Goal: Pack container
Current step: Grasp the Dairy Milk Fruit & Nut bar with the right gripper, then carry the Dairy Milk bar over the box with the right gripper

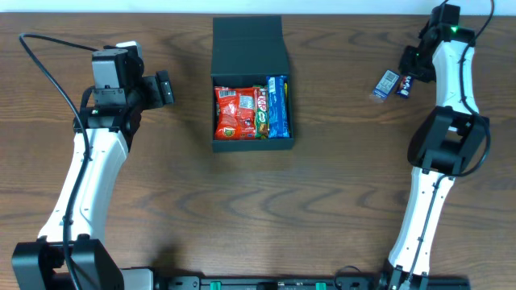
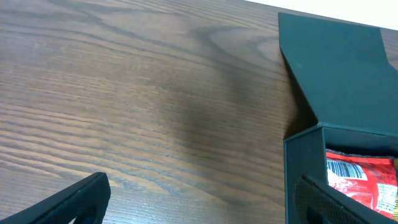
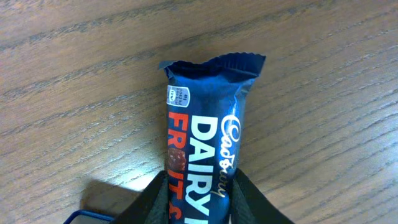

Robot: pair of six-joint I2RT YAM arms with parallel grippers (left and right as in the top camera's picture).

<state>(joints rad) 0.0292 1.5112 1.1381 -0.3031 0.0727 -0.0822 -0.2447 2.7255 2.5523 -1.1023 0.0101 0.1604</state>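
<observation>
The container (image 1: 251, 146) is a dark box standing at the table's middle back, its flap lid (image 1: 248, 36) open away from me. Inside lie a red snack packet (image 1: 234, 113), a slim red-and-green bar (image 1: 261, 113) and a blue bar (image 1: 276, 106). At the far right, my right gripper (image 3: 200, 186) is shut on a dark blue Dairy Milk bar (image 3: 208, 118) that lies on the wood, with a finger pressed against each side. My left gripper (image 2: 202, 193) is open over bare table just left of the container's wall (image 2: 305, 168).
A small blue-and-white packet (image 1: 386, 84) lies on the table just left of my right gripper (image 1: 407, 80). Black cables trail from both arms near the back corners. Bare wood lies between the container and the right arm.
</observation>
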